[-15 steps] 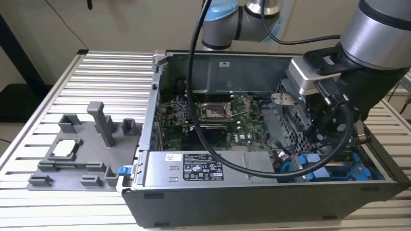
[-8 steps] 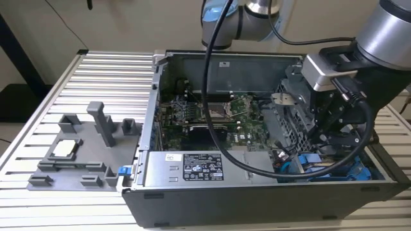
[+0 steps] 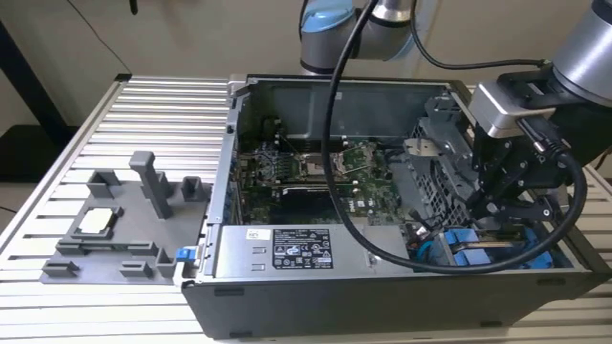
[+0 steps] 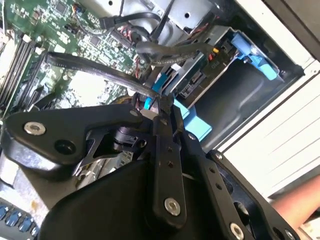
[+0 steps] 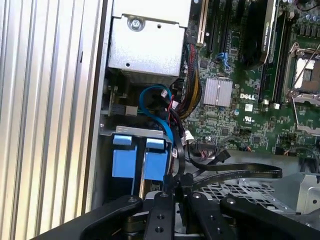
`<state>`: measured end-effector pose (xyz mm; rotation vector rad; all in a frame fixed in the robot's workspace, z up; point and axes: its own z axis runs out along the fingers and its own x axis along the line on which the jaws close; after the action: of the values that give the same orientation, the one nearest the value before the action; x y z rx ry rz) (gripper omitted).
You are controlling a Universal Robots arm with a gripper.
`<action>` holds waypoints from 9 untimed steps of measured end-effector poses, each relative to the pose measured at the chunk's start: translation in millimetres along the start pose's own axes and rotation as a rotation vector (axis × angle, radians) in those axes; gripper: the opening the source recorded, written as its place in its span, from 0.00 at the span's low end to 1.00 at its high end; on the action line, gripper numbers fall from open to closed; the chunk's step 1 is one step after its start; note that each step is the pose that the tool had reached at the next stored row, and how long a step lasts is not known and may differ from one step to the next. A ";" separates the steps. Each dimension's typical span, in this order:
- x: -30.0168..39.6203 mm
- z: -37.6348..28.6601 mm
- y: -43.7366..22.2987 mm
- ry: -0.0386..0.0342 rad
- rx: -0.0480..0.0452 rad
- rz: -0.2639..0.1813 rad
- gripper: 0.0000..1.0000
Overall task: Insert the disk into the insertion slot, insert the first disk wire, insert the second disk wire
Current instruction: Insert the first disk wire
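One open computer case (image 3: 316, 301), one grey fixture tray (image 3: 115, 236), two blue carriers (image 5: 139, 157).

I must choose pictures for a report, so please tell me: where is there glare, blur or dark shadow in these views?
Exterior view: even light, the pincer dark against the blue carrier. Second wrist view: the ribbed table is washed out, the near pincer linkage is soft. First wrist view: glare on the ribbed table, deep shadow beside the power-supply box.

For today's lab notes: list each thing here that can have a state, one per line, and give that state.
computer case: side open, inside exposed.
disk: in the insertion slot, blue tabs showing.
gripper: shut on black cable, beside the disk.
black cable: pinched at one end, the rest trailing over the drive cage.
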<state>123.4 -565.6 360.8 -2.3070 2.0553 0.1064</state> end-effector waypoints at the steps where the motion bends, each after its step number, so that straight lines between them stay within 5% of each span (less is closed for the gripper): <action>1: 0.0 0.0 0.0 0.0000 0.0000 0.000 0.16; 9: 0.1 0.0 -0.4 0.0000 -0.0001 0.000 0.16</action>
<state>123.8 -565.6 360.8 -2.3072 2.0551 0.1064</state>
